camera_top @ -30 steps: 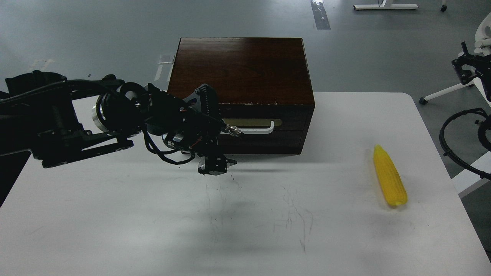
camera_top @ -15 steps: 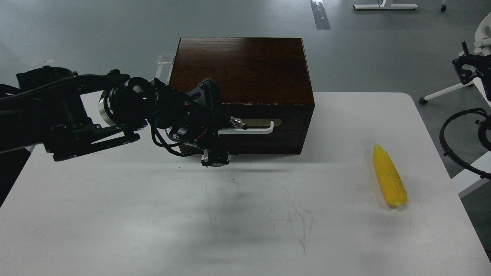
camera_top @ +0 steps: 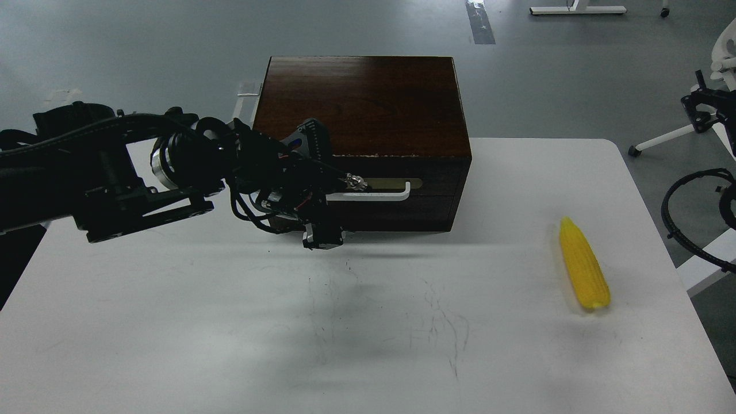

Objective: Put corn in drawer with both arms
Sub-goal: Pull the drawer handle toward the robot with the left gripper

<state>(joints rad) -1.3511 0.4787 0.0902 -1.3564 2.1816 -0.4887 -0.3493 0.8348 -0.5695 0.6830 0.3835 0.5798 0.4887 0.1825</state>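
The yellow corn (camera_top: 583,265) lies on the white table (camera_top: 172,322) at the right, tip pointing away from me. The dark-brown cabinet (camera_top: 359,103) stands at the table's back middle. Its drawer (camera_top: 437,187) is closed, and the white bar handle (camera_top: 376,195) shows on the front. My left arm comes in from the left. My left gripper (camera_top: 324,236) hangs dark and end-on right in front of the drawer's lower left part, below the handle's left end. I cannot tell whether it is open or touching. Only cables and part of the dark gripper of my right arm (camera_top: 690,221) show at the right edge.
The table's right edge runs a short way to the right of the corn. White chair legs (camera_top: 667,138) stand on the floor beyond the right side. The cabinet fills the back middle of the table.
My left gripper has moved only slightly and was already in front of the drawer. It barely moved in the last half second. The corn has not moved.
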